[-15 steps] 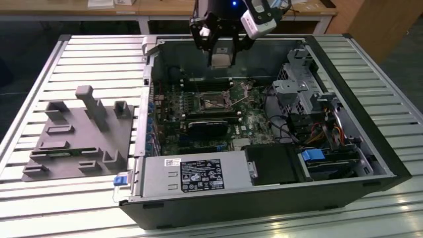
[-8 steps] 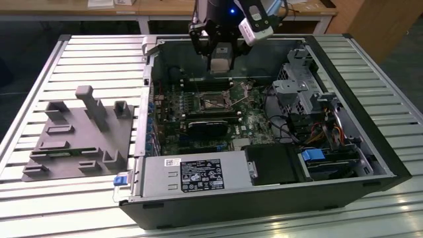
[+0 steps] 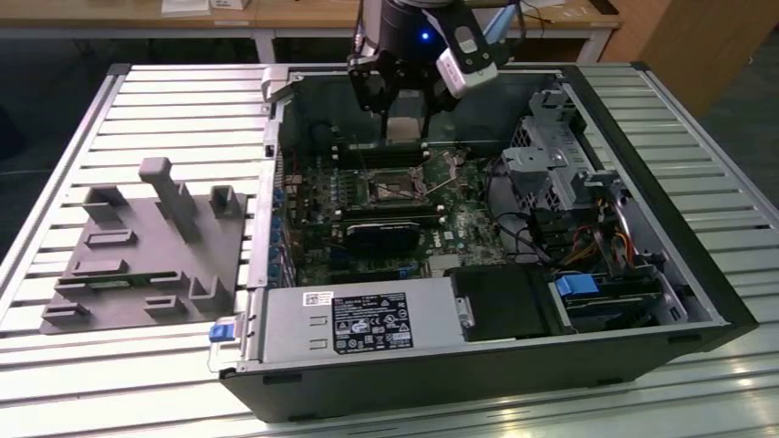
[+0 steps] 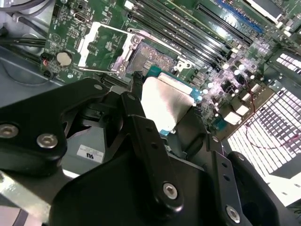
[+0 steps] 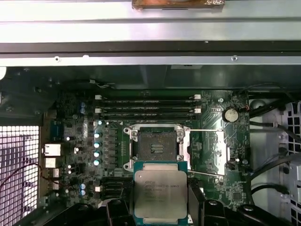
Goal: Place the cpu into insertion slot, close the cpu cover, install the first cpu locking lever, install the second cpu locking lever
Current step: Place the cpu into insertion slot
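The gripper (image 5: 161, 208) is closed narrow on the cpu (image 5: 160, 186), its black fingers (image 5: 196, 200) pressing two opposite edges of the chip. The silver-beige face is turned toward the first wrist camera and carries small dark print. In the exterior view the gripper (image 3: 406, 128) hangs inside the open computer case (image 3: 633, 301), near its far wall, with the cpu held above the motherboard (image 3: 469, 228) and not seated.

The insertion slot (image 5: 156, 148) is uncovered, its dark centre bare; in the first wrist view the cpu's edge sits just beside the socket frame. The cpu cover (image 5: 215, 150) is flipped open and lies flat beside the socket, green board showing through its window. Two thin silver locking levers (image 5: 203, 130) run along the cover's sides, released. In the second wrist view the cover (image 4: 101, 44) lies near a coin cell battery (image 4: 64, 58).

Beyond the socket run four long memory slots (image 5: 146, 106), all unfilled. A row of blue-topped capacitors (image 5: 96, 148) stands on the socket's other side, well clear of the chip. Black cables (image 5: 268, 165) lie past the cover, apart from the socket.

In the exterior view a grey power supply (image 3: 353, 319) with white and black labels fills the near end of the case, and a drive cage (image 3: 548, 173) stands on the exterior view's right. A grey moulded fixture (image 3: 146, 246) rests on the slatted table (image 3: 182, 100) outside the case.
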Robot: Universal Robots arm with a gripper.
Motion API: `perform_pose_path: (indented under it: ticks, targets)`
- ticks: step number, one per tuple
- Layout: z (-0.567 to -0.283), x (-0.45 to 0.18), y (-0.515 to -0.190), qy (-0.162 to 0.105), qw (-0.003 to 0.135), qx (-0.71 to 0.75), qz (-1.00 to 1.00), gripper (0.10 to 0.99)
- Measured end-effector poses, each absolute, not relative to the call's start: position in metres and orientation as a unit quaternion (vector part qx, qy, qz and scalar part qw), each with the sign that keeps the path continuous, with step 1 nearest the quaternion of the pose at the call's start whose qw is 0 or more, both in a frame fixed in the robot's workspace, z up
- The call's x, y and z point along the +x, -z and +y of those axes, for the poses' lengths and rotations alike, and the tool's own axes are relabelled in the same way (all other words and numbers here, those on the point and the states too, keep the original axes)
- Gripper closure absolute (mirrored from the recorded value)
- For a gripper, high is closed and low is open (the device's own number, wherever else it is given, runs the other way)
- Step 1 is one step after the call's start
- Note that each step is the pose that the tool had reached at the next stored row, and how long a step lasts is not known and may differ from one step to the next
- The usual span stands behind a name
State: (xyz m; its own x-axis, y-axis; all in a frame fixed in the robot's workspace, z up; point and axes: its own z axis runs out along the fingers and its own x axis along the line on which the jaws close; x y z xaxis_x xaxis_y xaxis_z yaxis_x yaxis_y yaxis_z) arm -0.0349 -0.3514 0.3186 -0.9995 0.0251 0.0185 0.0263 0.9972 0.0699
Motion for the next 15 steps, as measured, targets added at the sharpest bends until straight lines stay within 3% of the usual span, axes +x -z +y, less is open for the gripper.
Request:
perform_pose_path:
  ticks: [15]
  targets:
    - [-0.351,-0.035,-0.306,0.036,0.004,-0.137,-0.99,0.545]
